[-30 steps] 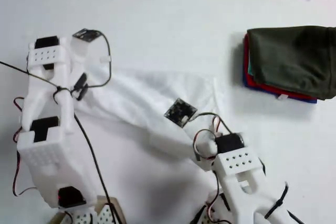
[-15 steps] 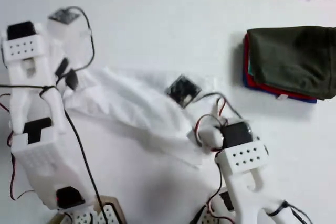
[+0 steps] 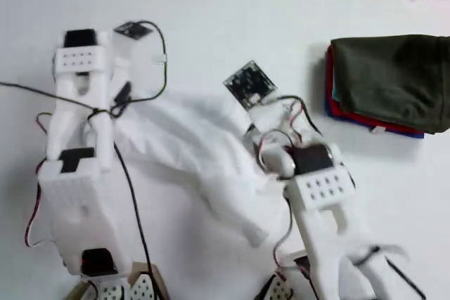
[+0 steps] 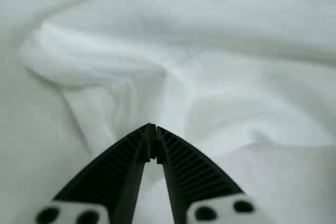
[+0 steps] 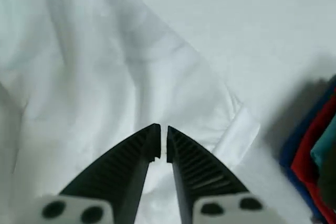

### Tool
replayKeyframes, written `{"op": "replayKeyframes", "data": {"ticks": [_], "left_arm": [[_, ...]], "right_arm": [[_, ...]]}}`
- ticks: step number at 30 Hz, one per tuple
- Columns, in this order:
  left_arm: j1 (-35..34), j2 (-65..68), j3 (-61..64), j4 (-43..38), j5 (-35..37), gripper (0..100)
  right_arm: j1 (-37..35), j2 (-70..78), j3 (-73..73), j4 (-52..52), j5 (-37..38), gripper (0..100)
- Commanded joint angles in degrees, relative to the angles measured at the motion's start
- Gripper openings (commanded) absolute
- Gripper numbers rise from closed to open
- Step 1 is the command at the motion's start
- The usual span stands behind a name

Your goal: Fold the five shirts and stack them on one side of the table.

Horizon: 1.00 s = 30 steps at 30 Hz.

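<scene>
Plainly, the left gripper has its ribbed black jaws shut on nothing above the white shirt. The right gripper has jaws a sliver apart, seemingly pinching the soft cloth. The shirt lies rumpled on the surface, well apart from the folded stack.
</scene>
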Motion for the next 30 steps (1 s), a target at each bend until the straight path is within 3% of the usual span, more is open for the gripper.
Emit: {"op": "replayKeyframes", "data": {"ticks": [1, 9, 15, 22, 30], "left_arm": [[-0.18, 2.11, 0.04, -2.81, 1.05, 3], [-8.88, 10.2, -0.04, -3.52, 0.09, 3], [-13.8, 10.55, -2.07, -3.69, -3.25, 3], [-14.68, 10.81, -9.71, 1.76, -3.25, 3], [-13.54, 10.64, -23.08, 6.24, -2.64, 3]], "right_arm": [[0.75, 12.97, -4.4, -5.23, -0.35, 1.8], [1.01, 44.79, -22.51, -6.55, -0.35, 1.8], [4.97, 58.24, -36.57, -1.71, -0.35, 1.8], [6.73, 61.32, -48.62, 8.66, -0.35, 1.8], [3.03, 50.95, -50.02, 15.52, -0.44, 1.8]]}}
